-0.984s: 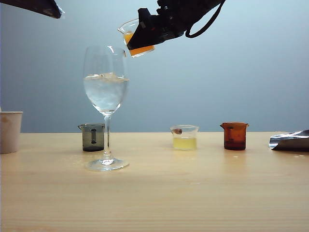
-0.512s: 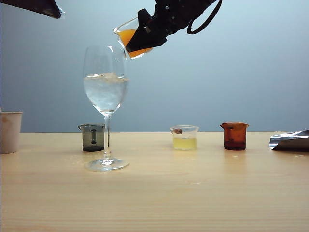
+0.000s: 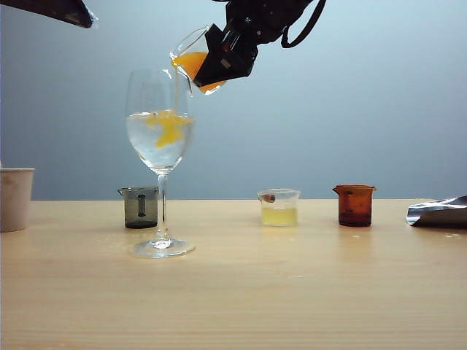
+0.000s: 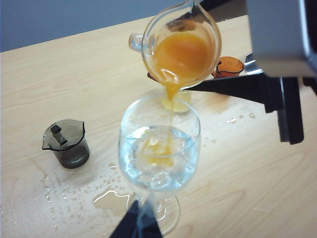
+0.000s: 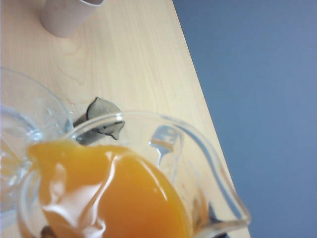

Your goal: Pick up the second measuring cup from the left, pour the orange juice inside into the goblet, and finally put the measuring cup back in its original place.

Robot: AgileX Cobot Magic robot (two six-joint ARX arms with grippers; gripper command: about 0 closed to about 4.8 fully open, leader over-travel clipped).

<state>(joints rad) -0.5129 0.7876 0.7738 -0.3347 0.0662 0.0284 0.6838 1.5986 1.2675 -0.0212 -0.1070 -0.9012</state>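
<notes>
High over the goblet, my right gripper is shut on the second measuring cup and holds it tipped with the lip down. Orange juice runs in a thin stream from the lip into the goblet and makes an orange cloud in its clear liquid. From the left wrist view the tilted cup hangs right above the goblet's rim. The right wrist view is filled by the cup and juice. My left gripper hangs shut and empty above the table, higher than the goblet's rim.
On the wooden table stand a smoky grey cup, a clear cup of pale yellow liquid and an amber cup. A paper cup is at the far left, a silver foil piece at the far right. Spilled water lies beside the goblet.
The right gripper has rolled the cup further over and shifted it slightly left. The juice, held in before, now streams into the goblet and clouds its liquid orange.
</notes>
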